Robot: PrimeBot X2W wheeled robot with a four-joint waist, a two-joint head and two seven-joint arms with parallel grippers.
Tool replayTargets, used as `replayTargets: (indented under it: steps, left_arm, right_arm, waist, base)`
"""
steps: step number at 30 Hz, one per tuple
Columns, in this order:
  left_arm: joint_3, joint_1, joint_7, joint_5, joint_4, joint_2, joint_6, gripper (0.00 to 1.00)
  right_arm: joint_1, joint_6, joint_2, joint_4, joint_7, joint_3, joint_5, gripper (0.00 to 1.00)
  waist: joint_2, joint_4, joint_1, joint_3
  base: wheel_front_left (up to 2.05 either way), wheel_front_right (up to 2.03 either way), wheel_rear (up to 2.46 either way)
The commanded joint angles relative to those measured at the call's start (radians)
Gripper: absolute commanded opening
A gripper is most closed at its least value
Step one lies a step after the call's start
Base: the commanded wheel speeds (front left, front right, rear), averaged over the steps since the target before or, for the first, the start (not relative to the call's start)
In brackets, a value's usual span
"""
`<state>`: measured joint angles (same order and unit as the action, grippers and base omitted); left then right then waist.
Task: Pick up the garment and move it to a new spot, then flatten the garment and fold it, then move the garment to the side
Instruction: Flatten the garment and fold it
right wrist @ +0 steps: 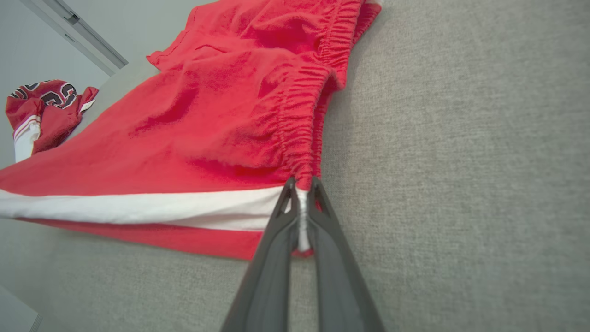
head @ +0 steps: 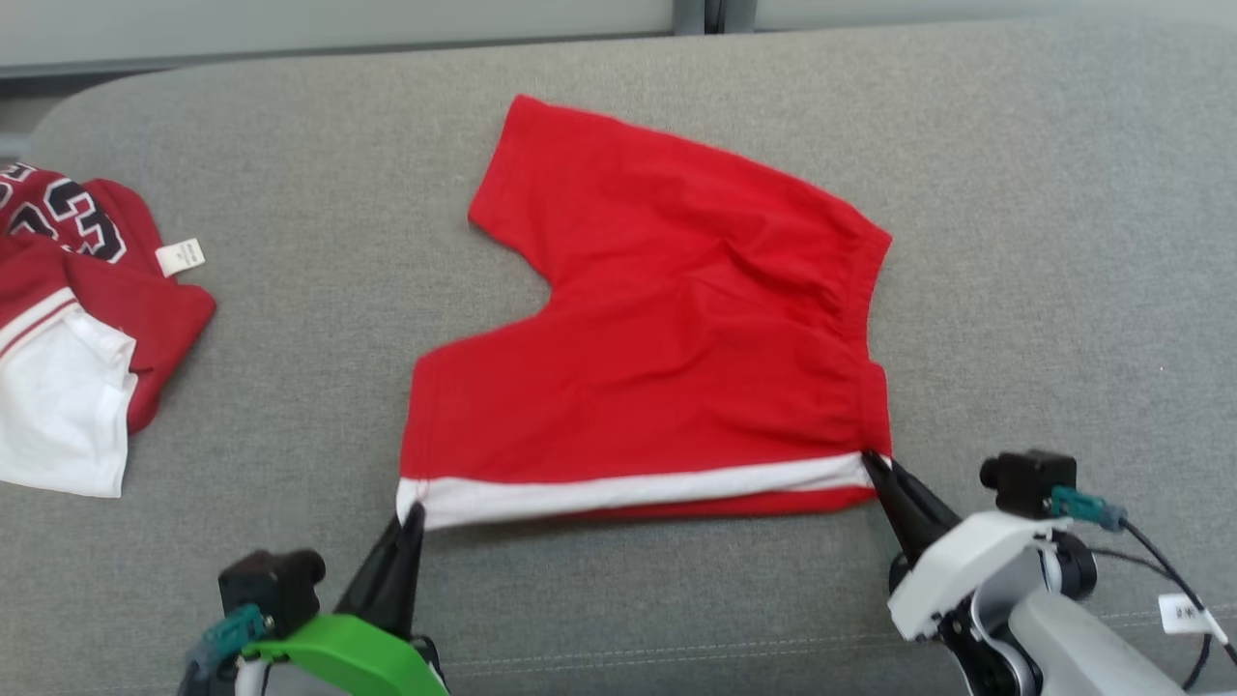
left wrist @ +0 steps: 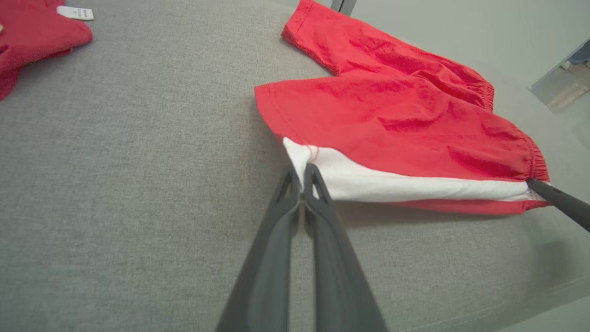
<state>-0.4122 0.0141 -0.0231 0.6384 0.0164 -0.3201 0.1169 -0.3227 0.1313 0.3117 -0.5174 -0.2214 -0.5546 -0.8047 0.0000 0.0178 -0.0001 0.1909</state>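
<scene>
Left end effector (head: 414, 510) is clenched on the near hem corner of the red shorts (head: 676, 338), and the left wrist view shows it plainly: both dark fingers pressed together at (left wrist: 302, 177) with a pinch of white cloth caught between them. Over on the other side, the right end effector (head: 875, 462) is clamped too, biting the near end of the elastic waistband (head: 865, 309); up close, a sliver of white fabric runs right down between its closed fingers (right wrist: 302, 186). So both corners of the near edge are gripped, and the white stripe (head: 628, 491) runs in a straight line from one grip to the other, with a thin band of red showing below it and a shadow on the cloth beneath. The shorts themselves lie spread in the middle of the grey fabric surface (head: 290, 193), legs pointing to the robot's left, gathered waistband to its right, the far leg angled away toward the back edge. A few soft creases show near the waistband. Well apart, off at the left edge of that surface, sits a crumpled dark red jersey (head: 77, 319) with black-and-white numbers and a white panel, a small white label (head: 181, 257) poking out from it.
</scene>
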Motion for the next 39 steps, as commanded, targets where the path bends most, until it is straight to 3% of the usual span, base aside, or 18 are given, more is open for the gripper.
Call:
replayTargets:
  steps: [1,10,18,27,32,39]
  left_arm:
    - [-0.003,-0.047,0.021,0.014,-0.030,-0.005,0.019,0.00]
    - [-0.014,-0.185,0.101,0.061,-0.124,-0.023,0.080,0.00]
    - [-0.004,-0.203,0.143,0.082,-0.166,-0.043,0.098,0.00]
    - [0.033,-0.028,0.151,0.066,-0.177,-0.092,0.031,0.00]
    - [0.050,0.134,0.180,0.071,-0.109,-0.095,0.003,0.00]
    - [0.041,0.392,0.238,0.081,0.042,-0.096,-0.082,0.00]
  right_arm:
    - [0.050,-0.001,-0.002,0.010,0.005,0.024,0.009,0.00]
    - [0.261,-0.001,-0.031,0.102,0.097,0.146,0.070,0.00]
    - [0.346,-0.001,-0.067,0.219,0.192,0.218,0.138,0.00]
    - [0.328,-0.001,-0.170,0.337,0.220,0.312,0.129,0.00]
    - [0.266,-0.001,-0.210,0.359,0.205,0.330,0.109,0.00]
    - [0.093,-0.001,-0.242,0.313,0.172,0.330,0.113,0.00]
  waist:
    - [0.0000,0.015,0.0001,-0.048]
    - [0.0000,0.035,0.0001,-0.118]
    - [0.0000,0.013,0.0001,-0.111]
    - [0.0000,-0.033,0.0001,-0.061]
    - [0.0000,-0.066,0.0001,-0.034]
    - [0.0000,-0.117,0.0001,0.043]
  base:
    - [0.00,0.00,0.00]
    - [0.00,0.00,0.00]
    - [0.00,0.00,0.00]
    - [0.00,0.00,0.00]
    - [0.00,0.00,0.00]
    - [0.00,0.00,0.00]
